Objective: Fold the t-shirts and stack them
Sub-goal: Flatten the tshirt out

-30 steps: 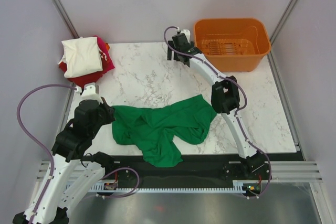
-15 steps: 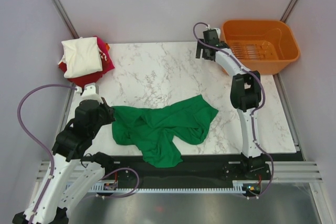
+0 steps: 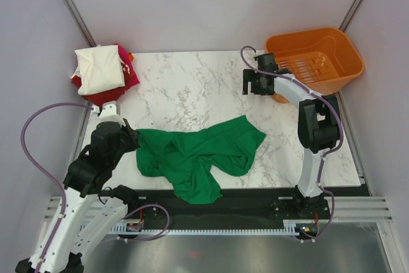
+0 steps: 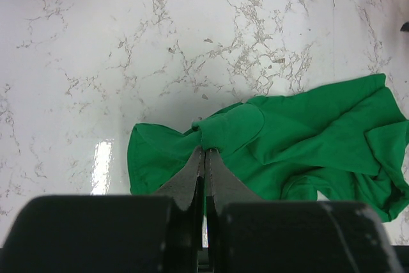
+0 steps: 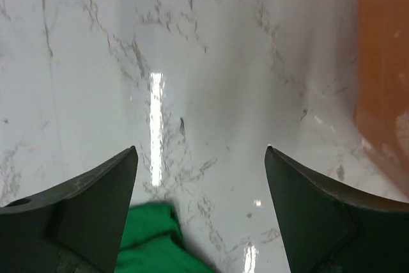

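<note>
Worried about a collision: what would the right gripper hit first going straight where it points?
Most likely the bare marble table. The open right gripper aims at it, with the orange basket off to one side and the green t-shirt short of the fingertips. Depth is hard to judge.

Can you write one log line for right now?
left hand: shut on green t-shirt | right hand: open, empty | orange basket: far right

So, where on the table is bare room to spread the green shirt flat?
The widest bare patch is the far middle of the table, between the folded shirts and the open right gripper. A smaller one lies between the green shirt and the right arm. It is crowded near the left gripper and by the basket.
</note>
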{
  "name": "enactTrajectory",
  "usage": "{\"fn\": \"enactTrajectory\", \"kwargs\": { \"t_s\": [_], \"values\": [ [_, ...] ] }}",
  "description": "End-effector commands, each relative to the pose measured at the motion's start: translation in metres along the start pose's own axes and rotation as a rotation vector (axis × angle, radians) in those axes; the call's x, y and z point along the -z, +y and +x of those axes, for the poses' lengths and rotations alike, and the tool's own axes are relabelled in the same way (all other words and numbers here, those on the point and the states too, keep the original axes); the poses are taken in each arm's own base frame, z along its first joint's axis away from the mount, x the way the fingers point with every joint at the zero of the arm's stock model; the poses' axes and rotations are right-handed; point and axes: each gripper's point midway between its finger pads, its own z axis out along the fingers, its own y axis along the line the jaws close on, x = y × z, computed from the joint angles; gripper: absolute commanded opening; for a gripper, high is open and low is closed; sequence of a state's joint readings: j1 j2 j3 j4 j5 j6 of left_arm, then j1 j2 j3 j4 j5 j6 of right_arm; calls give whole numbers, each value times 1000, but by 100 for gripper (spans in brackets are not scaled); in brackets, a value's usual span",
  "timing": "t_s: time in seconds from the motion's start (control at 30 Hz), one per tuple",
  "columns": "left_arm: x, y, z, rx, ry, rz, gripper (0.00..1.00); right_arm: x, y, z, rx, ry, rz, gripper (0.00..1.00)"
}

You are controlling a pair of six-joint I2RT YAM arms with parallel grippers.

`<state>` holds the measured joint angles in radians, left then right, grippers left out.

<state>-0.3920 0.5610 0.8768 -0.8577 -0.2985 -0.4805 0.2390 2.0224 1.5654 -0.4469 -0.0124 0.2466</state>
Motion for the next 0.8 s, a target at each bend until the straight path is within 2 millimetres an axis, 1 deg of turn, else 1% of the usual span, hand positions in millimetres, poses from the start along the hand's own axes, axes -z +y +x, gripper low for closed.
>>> {"fn": "enactTrajectory", "kwargs": {
  "t_s": [0.0, 0.03, 0.07, 0.1, 0.13, 0.17, 0.27, 0.37, 0.4, 0.43, 0.47, 0.5, 0.57, 0.67, 0.7, 0.77],
  "values": [
    [-1, 1, -9, -3, -41, -5, 2, 20, 26, 7, 49, -35, -78, 89],
    [-1, 1, -9, -3, -41, -5, 2, 18, 24, 20, 91, -16, -60, 89],
    [-2, 0, -9, -4, -38, -5, 2, 23, 26, 22, 121, -26, -45, 89],
    [-1, 1, -10, -3, -41, -5, 2, 25, 32, 26, 159, -33, -29, 89],
    [-1, 1, -9, -3, -40, -6, 2, 25, 29, 35, 192, -21, -7, 89],
    [-1, 1, -9, -3, -40, -6, 2, 28, 28, 37, 200, -25, 6, 89],
    [-2, 1, -9, -4, -39, -7, 2, 25, 25, 50, 189, 5, 13, 87],
    [-2, 1, -9, -4, -39, -7, 2, 25, 27, 63, 170, 29, -8, 81],
    [-1, 1, -9, -3, -40, -6, 2, 25, 28, 66, 170, 33, -12, 78],
    [-2, 1, -9, -4, -39, -7, 2, 26, 26, 72, 167, 44, -10, 76],
    [-2, 1, -9, -3, -40, -6, 2, 29, 28, 73, 166, 40, -14, 75],
    [-2, 1, -9, -4, -39, -7, 2, 30, 27, 80, 166, 51, -13, 74],
    [-2, 1, -9, -4, -37, -9, 2, 32, 27, 83, 162, 51, -13, 73],
    [-3, 1, -9, -4, -37, -9, 2, 26, 26, 94, 163, 72, -27, 70],
    [-3, 1, -9, -4, -37, -9, 2, 24, 28, 97, 161, 79, -35, 65],
    [-2, 1, -9, -2, -38, -9, 2, 18, 34, 104, 151, 103, -73, 59]
  ]
}}
